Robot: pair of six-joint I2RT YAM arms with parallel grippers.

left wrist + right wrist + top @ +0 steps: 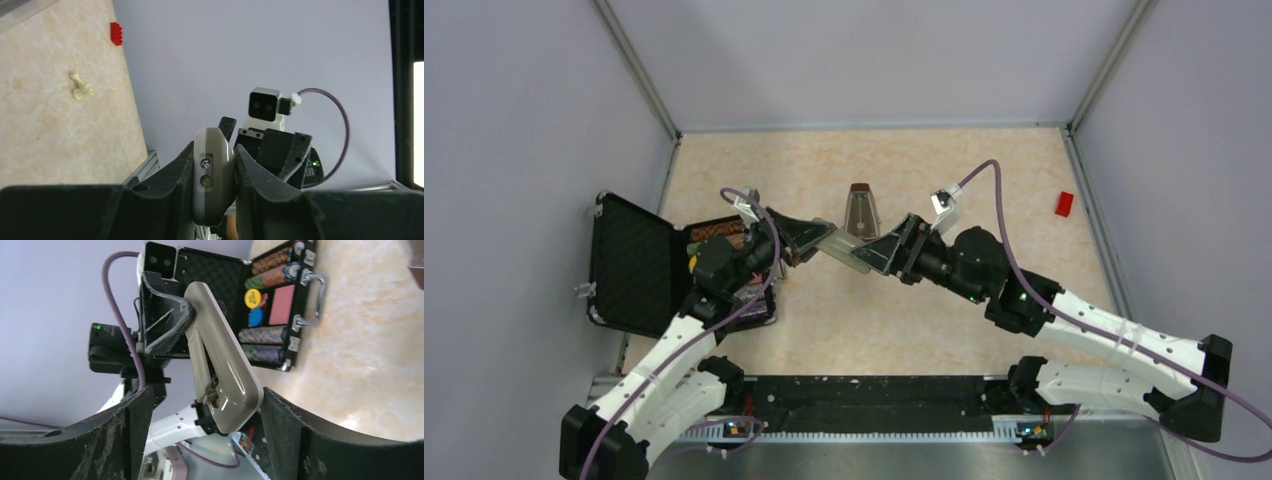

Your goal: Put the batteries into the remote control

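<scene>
While my left tool clamps the remote control, its long axis runs into my right tool, spread wide, empty.

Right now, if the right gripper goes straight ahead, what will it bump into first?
The right gripper would likely meet the remote control, sitting between its open fingers; the left gripper holds the far end.

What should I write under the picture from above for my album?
Left gripper holds the remote control up, the open right gripper at its other end, metronome behind.
</scene>
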